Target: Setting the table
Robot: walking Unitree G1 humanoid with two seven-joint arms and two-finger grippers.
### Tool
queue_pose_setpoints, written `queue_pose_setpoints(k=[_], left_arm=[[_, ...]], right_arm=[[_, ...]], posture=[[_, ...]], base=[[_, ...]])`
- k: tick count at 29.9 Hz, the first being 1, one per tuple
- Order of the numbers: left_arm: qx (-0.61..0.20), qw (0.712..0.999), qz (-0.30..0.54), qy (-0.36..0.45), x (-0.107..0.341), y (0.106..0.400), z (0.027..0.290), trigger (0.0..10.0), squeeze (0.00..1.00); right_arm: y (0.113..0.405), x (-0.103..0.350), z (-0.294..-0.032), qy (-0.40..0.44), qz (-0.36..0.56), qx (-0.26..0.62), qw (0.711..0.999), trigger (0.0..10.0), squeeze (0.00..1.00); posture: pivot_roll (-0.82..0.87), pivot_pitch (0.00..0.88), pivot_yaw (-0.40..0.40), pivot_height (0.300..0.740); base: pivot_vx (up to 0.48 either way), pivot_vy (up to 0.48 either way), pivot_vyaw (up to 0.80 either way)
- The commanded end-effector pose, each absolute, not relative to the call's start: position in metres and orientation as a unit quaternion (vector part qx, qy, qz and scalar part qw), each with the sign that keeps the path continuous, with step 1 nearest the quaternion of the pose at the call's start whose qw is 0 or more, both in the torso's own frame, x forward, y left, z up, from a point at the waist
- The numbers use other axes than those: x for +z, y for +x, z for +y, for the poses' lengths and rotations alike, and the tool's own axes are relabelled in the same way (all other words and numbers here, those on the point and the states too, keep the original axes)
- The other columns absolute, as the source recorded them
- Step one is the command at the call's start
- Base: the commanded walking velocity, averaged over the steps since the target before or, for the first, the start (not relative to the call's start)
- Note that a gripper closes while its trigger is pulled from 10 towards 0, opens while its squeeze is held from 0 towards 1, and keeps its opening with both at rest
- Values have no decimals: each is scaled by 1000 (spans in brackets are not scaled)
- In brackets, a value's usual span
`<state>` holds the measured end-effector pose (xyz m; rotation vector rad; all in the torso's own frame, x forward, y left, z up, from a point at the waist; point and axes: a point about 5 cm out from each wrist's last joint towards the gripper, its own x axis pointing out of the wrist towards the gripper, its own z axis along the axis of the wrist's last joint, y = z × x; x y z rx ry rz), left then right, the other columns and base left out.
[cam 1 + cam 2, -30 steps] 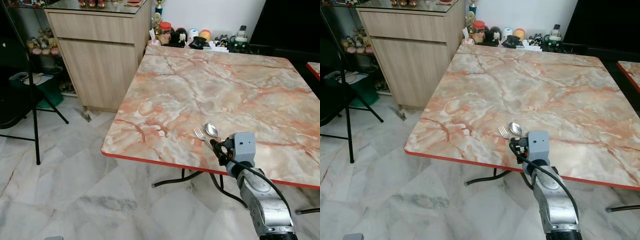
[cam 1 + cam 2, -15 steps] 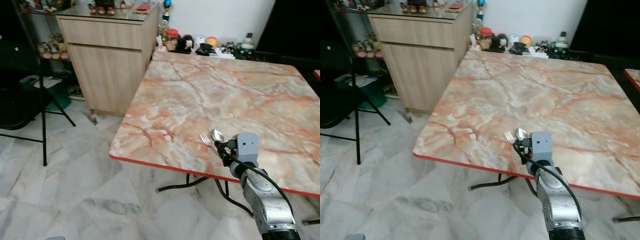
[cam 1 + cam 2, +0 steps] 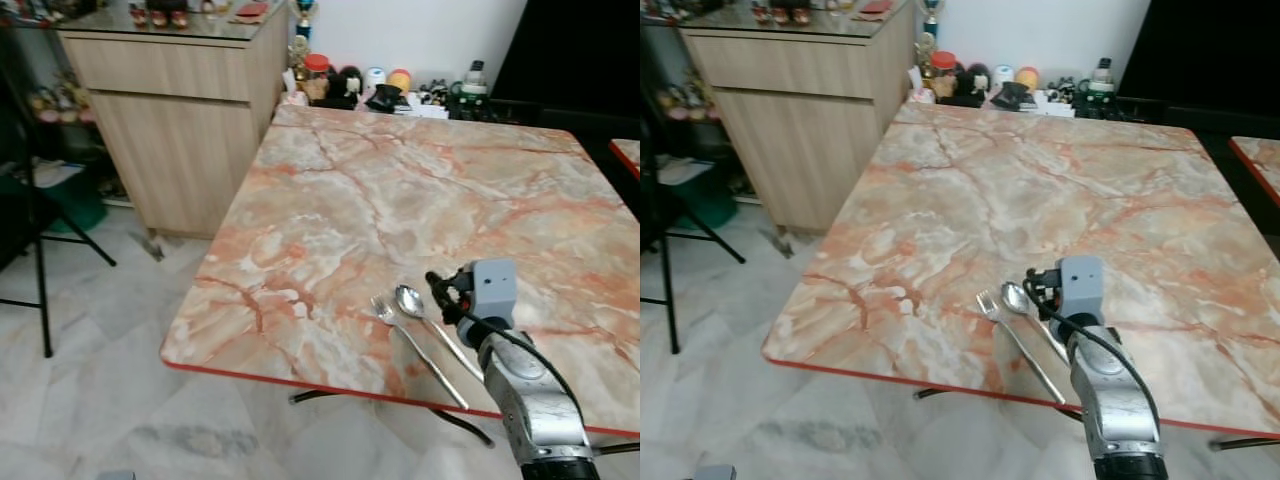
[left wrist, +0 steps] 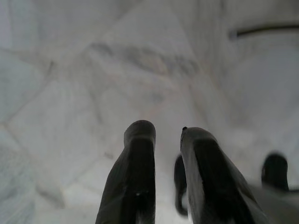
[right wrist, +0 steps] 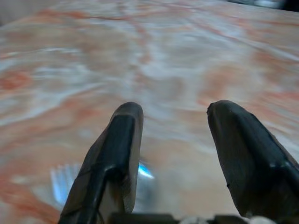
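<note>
Right gripper [image 5: 173, 140] spread wide and empty, just above the spoon [image 3: 432, 325] and slim metal fork [image 3: 418, 352], side by side near the front edge of the glossy pink-veined marble table [image 3: 420, 190]. Left gripper [image 4: 167, 154] nearly closed over pale floor tiles [image 3: 90, 390]. Beyond, wooden cabinet [image 3: 170, 120]. No readable writing.

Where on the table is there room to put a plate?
Most of the marble table is bare: the whole middle and far side. The near edge is busier, with the fork and spoon side by side next to the right gripper.
</note>
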<state>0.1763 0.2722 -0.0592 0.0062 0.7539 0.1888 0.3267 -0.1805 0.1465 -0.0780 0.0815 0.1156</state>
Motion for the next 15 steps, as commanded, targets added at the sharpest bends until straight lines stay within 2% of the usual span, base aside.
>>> queue_pose_setpoints(k=[1, 6, 9, 15], left_arm=[[100, 908, 406, 7, -70, 152, 276, 10000, 0], [99, 907, 408, 8, -71, 151, 276, 10000, 0], [97, 907, 410, 9, -71, 151, 275, 10000, 0], [92, 907, 410, 8, -71, 153, 272, 10000, 0]], right_arm=[[319, 147, -171, -37, 42, 84, 995, 10000, 0], [303, 149, -165, -54, 67, 135, 987, 10000, 0], [291, 143, -162, -95, 116, 184, 971, 10000, 0], [281, 135, -163, -98, 171, 196, 961, 10000, 0]], posture=[[72, 123, -26, 740], [60, 125, -28, 740], [53, 121, -29, 740], [49, 109, -30, 740]], base=[[0, 0, 0], [0, 0, 0], [0, 0, 0], [0, 0, 0]])
